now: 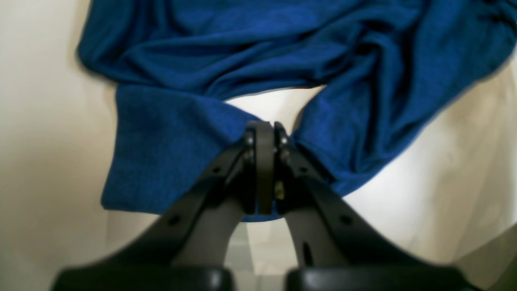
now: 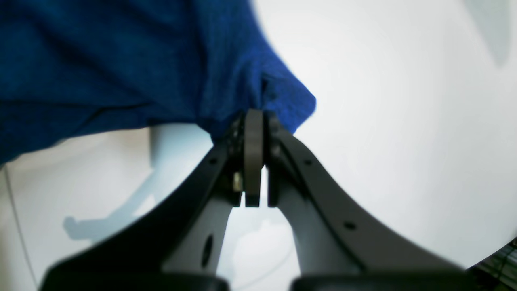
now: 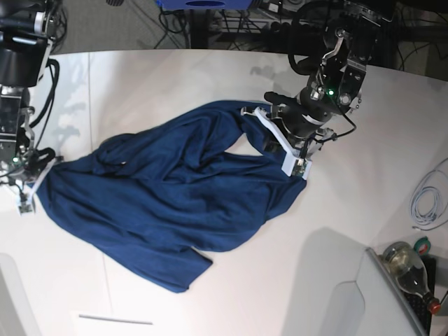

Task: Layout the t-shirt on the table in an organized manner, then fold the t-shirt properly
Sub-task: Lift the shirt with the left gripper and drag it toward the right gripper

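Two grippers I run both shut over t-shirt (image 3: 168,203). Lower frame: hem spills toward near table (image 3: 280,280) edge. Mid-left: right gripper (image 3: 25,183) clamps one corner. Upper right: left gripper (image 3: 297,159) hovers over opposite edge; shirt rumpled between.

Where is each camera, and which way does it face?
Left wrist: on the left arm, looking along the shut left gripper over the t-shirt on the table.
Right wrist: on the right arm, looking along the shut right gripper pinching a shirt corner.
Base: overhead, looking down; both arms show.
Shared: all three show the shirt.
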You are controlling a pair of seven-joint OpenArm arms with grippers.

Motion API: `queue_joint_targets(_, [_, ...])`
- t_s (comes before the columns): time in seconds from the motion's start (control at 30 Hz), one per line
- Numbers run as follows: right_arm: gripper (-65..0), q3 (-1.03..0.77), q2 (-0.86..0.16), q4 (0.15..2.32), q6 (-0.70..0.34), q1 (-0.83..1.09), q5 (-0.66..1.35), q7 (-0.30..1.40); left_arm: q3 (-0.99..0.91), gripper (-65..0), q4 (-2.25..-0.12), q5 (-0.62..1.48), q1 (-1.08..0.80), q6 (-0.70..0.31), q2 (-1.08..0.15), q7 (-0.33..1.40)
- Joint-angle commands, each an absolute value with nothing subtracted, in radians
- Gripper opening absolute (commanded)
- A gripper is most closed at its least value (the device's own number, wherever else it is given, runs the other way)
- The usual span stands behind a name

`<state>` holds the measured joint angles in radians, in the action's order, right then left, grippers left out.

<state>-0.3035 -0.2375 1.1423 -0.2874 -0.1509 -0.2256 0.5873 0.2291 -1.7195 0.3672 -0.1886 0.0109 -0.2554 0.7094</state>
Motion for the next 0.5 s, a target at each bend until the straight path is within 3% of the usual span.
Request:
queue_joint_targets(0.0, [-62.9, -0.309, -0.255, 1.153, -0.278, -0.176, -0.232, 0.570, 0.225, -65.0, -1.738, 0.364, -0.176, 0.005, -0.245, 0.691])
queue_joint_targets(0.07, [-55.8, -0.309, -0.252, 1.156, -0.278, -0.176, -0.232, 0.575, 0.219, -65.0, -1.736, 0.360, -0.173, 0.005, -0.239, 0.691])
queue_joint_targets(0.2, [-30.2, -0.309, -0.249, 1.293, -0.278, -0.117, -0.234, 0.615, 0.211, -65.0, -1.716, 0.360, -0.179, 0.008, -0.245, 0.691])
queue_joint_targets(0.27, [-20.6, -0.302, -0.217, 1.437, -0.282, -0.041, -0.229, 0.639, 0.211, -65.0, -1.664, 0.358, -0.180, 0.008, -0.245, 0.688])
queue_joint_targets(0.37, [-19.1, -0.300, -0.114, 1.564, -0.311, 0.044, -0.228, 0.644, 0.211, -65.0, -1.570, 0.294, -0.182, 0.008, -0.240, 0.679])
queue_joint_targets(0.47, [-19.1, -0.308, -0.027, 1.512, -0.392, 0.042, -0.228, 0.641, 0.211, -65.0, -1.509, 0.179, -0.205, 0.010, -0.234, 0.585])
